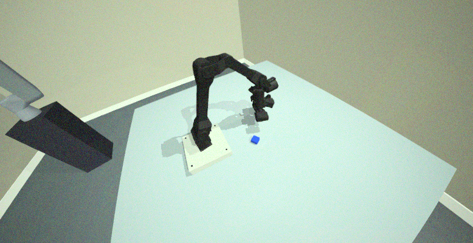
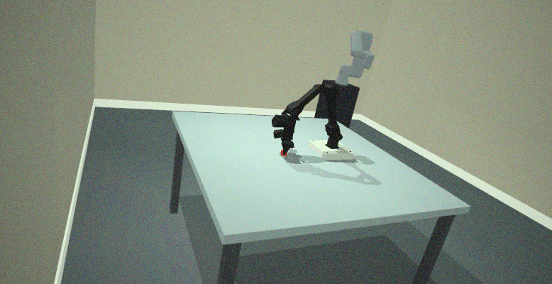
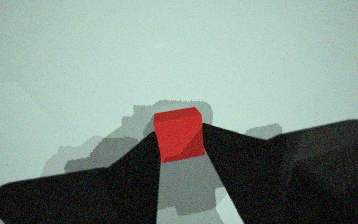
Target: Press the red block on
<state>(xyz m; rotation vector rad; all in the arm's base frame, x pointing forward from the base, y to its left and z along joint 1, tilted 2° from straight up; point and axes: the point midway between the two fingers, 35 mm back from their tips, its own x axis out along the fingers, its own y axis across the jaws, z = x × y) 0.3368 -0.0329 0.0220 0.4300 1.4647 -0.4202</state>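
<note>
Stretching across most of the top view, the pale blue tabletop (image 1: 314, 181) (image 2: 308, 204) (image 3: 280, 50) has dark legs (image 2: 435, 243) below its corners in the exterior view. Beyond its left edge in the top view stands a dark pedestal (image 1: 59, 142) (image 2: 348, 102), with a grey arm (image 1: 19, 82) (image 2: 362, 44) mounted on it. The black arm (image 1: 202, 99) (image 2: 306, 98) rises from the table, bends at its elbow and reaches down toward the surface. Its white base plate (image 1: 211, 157) (image 2: 338, 155) lies nearer the left edge than the right corner in the top view; in the exterior view it sits toward the right edge.

The gripper (image 1: 261, 115) (image 2: 285, 150) (image 3: 179, 133) points downward, nearer the far edge than the near one in the exterior view. Its fingers are closed on the red block (image 2: 282, 153) (image 3: 178, 136), one touching each side in the wrist view. Whether the block's underside touches the tabletop, I cannot tell. The blue block (image 1: 255, 139) rests apart from the red one, between the base plate and the right-hand edge in the top view; the exterior view hides it.
</note>
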